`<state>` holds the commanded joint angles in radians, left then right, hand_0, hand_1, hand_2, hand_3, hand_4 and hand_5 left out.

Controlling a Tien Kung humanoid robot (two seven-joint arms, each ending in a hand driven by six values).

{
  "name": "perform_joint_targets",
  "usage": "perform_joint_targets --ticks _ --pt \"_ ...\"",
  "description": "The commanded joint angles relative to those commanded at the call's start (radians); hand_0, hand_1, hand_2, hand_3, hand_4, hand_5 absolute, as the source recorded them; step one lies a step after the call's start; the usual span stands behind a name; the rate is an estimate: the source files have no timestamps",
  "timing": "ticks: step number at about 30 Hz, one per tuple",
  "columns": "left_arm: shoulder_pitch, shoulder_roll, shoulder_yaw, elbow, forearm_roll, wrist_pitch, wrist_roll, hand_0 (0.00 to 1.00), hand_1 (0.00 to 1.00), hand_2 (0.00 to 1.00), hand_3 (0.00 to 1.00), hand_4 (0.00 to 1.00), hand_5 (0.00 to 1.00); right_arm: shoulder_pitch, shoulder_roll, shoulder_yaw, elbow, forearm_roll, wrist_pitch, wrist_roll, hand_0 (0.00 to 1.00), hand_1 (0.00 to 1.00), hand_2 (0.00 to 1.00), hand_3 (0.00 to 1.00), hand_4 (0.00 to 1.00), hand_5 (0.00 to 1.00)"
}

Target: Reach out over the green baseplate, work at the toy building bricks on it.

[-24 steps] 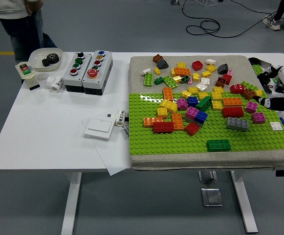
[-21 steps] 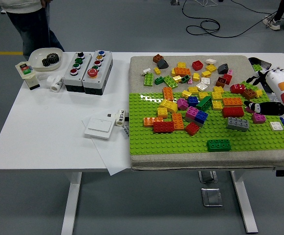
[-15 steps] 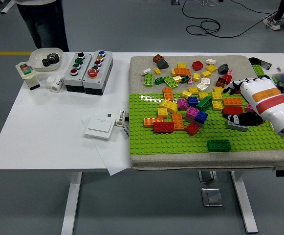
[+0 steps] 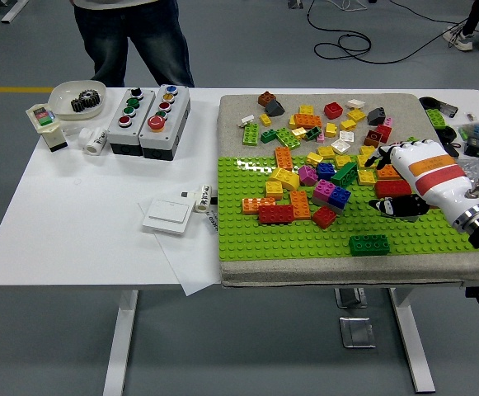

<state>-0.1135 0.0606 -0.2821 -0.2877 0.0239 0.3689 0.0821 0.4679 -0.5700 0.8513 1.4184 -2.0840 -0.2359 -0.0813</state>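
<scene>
The green baseplate (image 4: 305, 239) lies on a grey mat at the table's right half, with several loose bricks across its upper part. My right hand (image 4: 378, 183), white with an orange and a red stripe, reaches in from the right low over the plate. Its dark fingers (image 4: 382, 159) are spread above a red brick (image 4: 392, 188) and the thumb (image 4: 392, 206) lies below it. The grey brick that lay there is hidden under the hand. A dark green brick (image 4: 368, 243) sits alone in front of the hand. The left arm is out of sight.
Two button boxes (image 4: 148, 120), a white bowl (image 4: 62, 103) with a gear, a white switch (image 4: 167, 216) and a small roll (image 4: 202, 198) occupy the table's left half. Clutter (image 4: 478, 136) lies at the right edge. A person's legs (image 4: 132, 41) stand at the far left side.
My right hand has come in from the right edge leftward over the plate and now covers the grey brick. The person has walked right along the far side.
</scene>
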Motion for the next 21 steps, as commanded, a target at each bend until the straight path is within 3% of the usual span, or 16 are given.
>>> perform_joint_targets --ticks 10,15,21 --pt "0.001 0.000 -0.013 0.002 0.016 0.001 0.007 0.609 0.701 0.663 0.550 0.559 0.626 0.069 -0.005 -0.040 -0.122 0.082 0.091 -0.028 0.524 0.543 0.560 0.636 0.963 0.264" --pt "0.001 0.000 -0.014 0.001 0.016 0.002 0.008 0.611 0.701 0.663 0.550 0.559 0.626 0.100 0.022 -0.053 -0.212 0.126 0.152 -0.035 0.523 0.539 0.556 0.647 0.964 0.268" --pt "0.000 0.000 -0.012 0.001 0.013 0.002 0.007 0.608 0.701 0.663 0.550 0.559 0.626 0.112 0.052 -0.051 -0.264 0.106 0.171 -0.039 0.507 0.536 0.559 0.645 0.962 0.270"
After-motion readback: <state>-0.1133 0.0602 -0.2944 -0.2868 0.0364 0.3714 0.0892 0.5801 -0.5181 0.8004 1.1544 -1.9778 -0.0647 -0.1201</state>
